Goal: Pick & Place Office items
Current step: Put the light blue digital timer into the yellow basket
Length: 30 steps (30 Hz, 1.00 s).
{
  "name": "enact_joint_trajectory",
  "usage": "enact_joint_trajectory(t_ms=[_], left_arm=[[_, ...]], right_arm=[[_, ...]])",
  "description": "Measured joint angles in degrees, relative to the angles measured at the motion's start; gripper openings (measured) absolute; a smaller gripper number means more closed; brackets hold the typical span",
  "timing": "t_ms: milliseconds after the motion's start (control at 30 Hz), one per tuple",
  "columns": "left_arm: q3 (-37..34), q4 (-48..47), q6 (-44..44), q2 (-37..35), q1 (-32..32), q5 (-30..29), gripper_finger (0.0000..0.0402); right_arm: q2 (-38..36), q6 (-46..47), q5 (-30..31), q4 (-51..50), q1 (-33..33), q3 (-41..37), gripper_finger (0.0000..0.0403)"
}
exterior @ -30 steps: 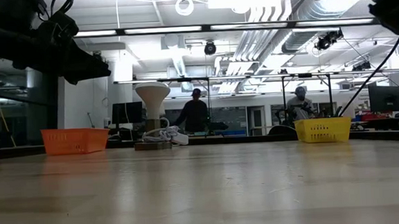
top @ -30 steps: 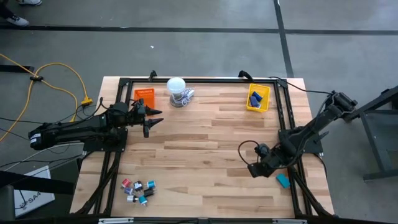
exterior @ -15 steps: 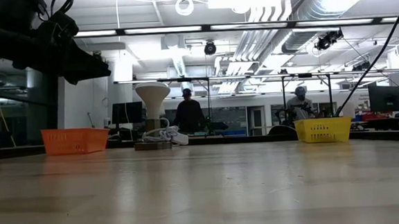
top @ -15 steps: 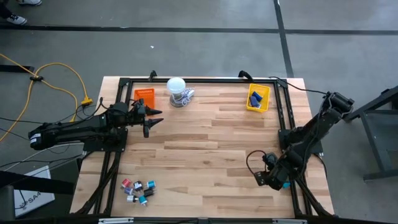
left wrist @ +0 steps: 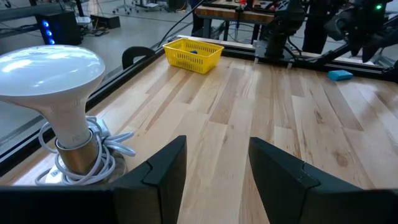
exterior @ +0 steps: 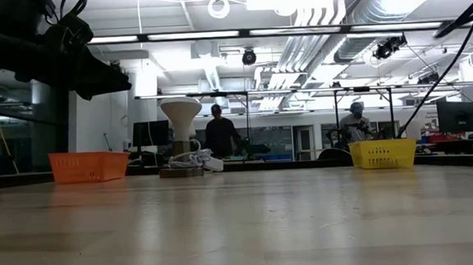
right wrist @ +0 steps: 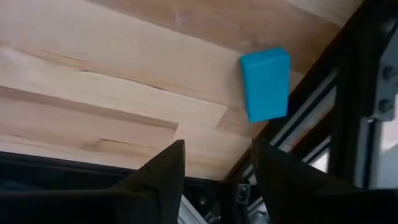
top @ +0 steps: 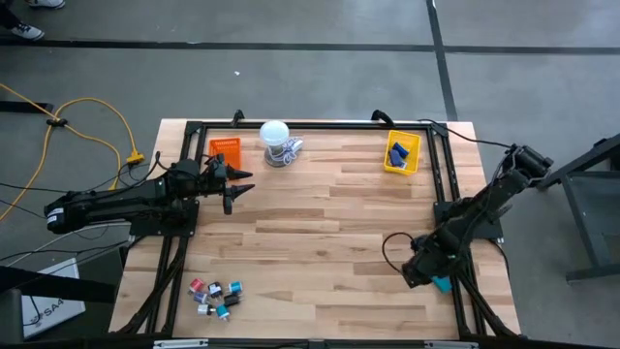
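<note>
The right gripper (top: 418, 274) is hovering with fingers parted and empty, just left of a flat teal rectangular block (right wrist: 265, 84) lying at the wooden table's (top: 320, 242) near right edge. The left gripper (left wrist: 214, 168), also parted and empty, is waiting near the orange plastic tray (top: 225, 148).

A flat teal block (right wrist: 265, 84) lies beside the frame rail; small bits (top: 216, 296) cluster apart.

Beyond your wooden table (top: 320, 242) lies grey floor (top: 320, 78) crossed by dark lines. A yellow cable (top: 82, 121) loops left of the table. Behind the table, strip lights (exterior: 214, 33) and ducts (exterior: 352, 10) hang overhead; two people (exterior: 218, 135) stand there.
</note>
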Motion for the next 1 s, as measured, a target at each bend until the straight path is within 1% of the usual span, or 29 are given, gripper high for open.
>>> enact_joint_trajectory(t_ms=[100, 233, 400, 500, 633, 800, 900, 1000], left_arm=[[-0.01, 0.01, 0.0, 0.0, 0.0, 0.01, 0.0167], [-0.01, 0.0, -0.02, 0.0, 0.0, 0.01, 0.0167], [-0.01, 0.02, 0.0, -0.01, 0.0, 0.01, 0.0167], [-0.01, 0.02, 0.0, -0.02, 0.0, -0.01, 0.0167], [-0.01, 0.01, 0.0, -0.02, 0.0, 0.01, 0.0167], [0.0, 0.02, 0.0, -0.01, 0.0, 0.0, 0.0167], [0.01, 0.02, 0.0, -0.01, 0.0, 0.01, 0.0167], [-0.01, 0.02, 0.0, 0.0, 0.0, 0.01, 0.0167]], right_arm=[[0.0, -4.44, -1.7, -1.78, -2.77, 0.0, 0.0171], [0.1, -9.66, -2.02, -2.69, -4.89, -0.29, 0.0171], [0.17, -14.85, -5.39, -1.73, -7.0, -3.24, 0.0171], [0.17, -17.61, -6.25, -1.81, -8.41, -4.36, 0.0171], [0.17, -19.85, -6.62, -1.41, -9.85, -5.39, 0.0171], [0.17, -21.09, -8.28, 2.74, -10.22, -8.77, 0.0173], [0.17, -21.22, -9.4, 5.38, -10.21, -10.66, 0.0184], [0.17, -21.22, -9.68, 6.82, -10.21, -11.89, 0.0206]])
